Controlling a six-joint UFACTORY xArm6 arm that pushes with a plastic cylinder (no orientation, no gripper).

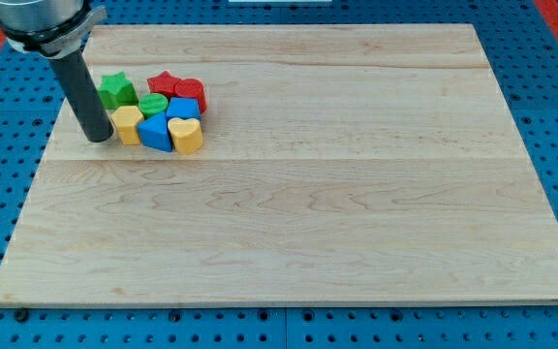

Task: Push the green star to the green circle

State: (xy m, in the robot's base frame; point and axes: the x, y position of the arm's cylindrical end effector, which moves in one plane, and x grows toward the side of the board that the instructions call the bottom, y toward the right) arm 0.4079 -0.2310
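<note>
The green star (116, 89) lies near the view's top left of the wooden board (298, 213). The green circle (153, 104) lies just right of it and a little lower, close to it or touching. My tip (98, 137) rests on the board below and left of the green star, right beside the left side of a yellow block (127, 124). The rod rises from the tip toward the view's top left.
Other blocks crowd round the green circle: a red star (166, 83), a red block (191, 93), a blue block (184, 108), a blue block (155, 133) and a yellow heart (186, 135). The board's left edge lies close to the tip.
</note>
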